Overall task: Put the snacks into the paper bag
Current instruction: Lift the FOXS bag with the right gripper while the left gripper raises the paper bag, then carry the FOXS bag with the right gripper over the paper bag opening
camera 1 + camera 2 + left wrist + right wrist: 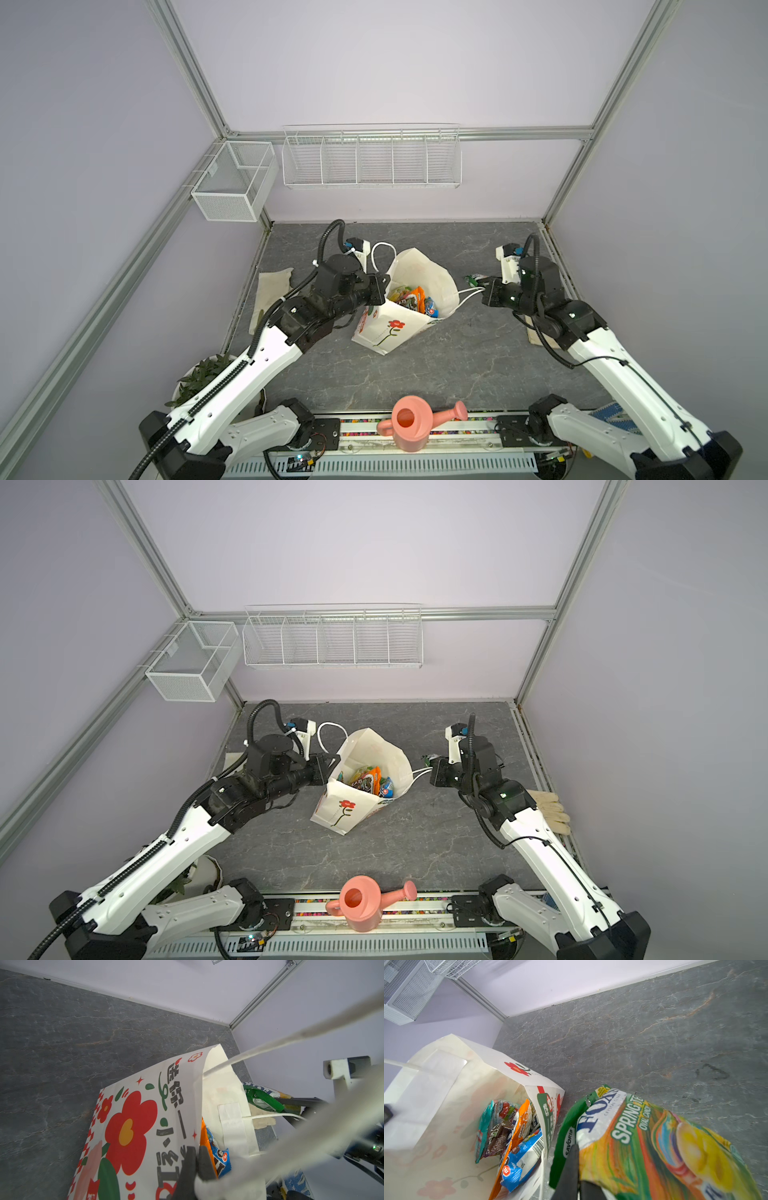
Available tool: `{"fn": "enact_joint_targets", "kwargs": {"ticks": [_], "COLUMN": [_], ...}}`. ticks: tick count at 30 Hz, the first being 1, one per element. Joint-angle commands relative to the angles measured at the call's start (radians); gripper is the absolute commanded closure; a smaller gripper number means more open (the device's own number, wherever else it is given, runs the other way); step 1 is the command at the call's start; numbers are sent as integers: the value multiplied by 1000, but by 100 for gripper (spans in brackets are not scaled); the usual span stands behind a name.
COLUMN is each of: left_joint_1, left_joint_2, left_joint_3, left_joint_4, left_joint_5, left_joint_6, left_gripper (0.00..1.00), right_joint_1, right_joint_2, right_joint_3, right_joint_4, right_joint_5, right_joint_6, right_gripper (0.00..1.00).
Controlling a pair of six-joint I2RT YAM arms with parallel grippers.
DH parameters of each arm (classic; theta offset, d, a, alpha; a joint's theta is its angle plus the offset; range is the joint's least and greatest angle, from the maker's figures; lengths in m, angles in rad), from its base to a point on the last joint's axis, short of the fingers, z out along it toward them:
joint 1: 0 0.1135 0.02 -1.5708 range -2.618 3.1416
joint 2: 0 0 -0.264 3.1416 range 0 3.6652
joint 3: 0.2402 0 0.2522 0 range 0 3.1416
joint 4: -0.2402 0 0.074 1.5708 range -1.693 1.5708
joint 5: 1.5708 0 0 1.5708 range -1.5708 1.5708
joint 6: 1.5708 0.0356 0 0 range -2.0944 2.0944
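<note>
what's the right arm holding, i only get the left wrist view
observer: The right gripper is shut on a green-yellow FOX'S packet labelled Spring Tea.
operator: is it over the bag yet
observer: No. In a top view the packet is beside the paper bag, near its cord handle, not above the opening.
operator: what's already inside
observer: The right wrist view shows a teal pack next to the orange pack and the blue pack.

FOX'S packet (643, 1142) cut off at frame edge; cord handle (301, 1142) blurred.
</note>
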Motion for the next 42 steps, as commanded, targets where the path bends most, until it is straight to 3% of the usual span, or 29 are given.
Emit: {"fn": "enact_joint_targets", "kwargs": {"ticks": [1,7,18,27,42], "left_joint_1": [-29,-35,-7,84,104], "left_joint_2": [12,49,-29,-129,-246], "left_joint_3": [111,113,-48,-153,-232], "left_joint_4": [249,272,232,212,105], "left_joint_5": [-21,-53,-154,-126,-171], "left_joint_6": [-18,-20,-23,-56,-32], "left_gripper": [100,100,100,100,100], "right_joint_1": [-12,-22,-23,-21,9], "right_joint_2": [-50,-71,-58,-57,-52], "right_joint_3": [-10,-3,16,39,133], "right_joint_4": [-5,-30,-30,-41,-83], "right_joint_5": [49,59,-10,-50,-129], "right_joint_6": [-26,-30,-28,-34,-82], "right_gripper": [93,93,93,93,93]}}
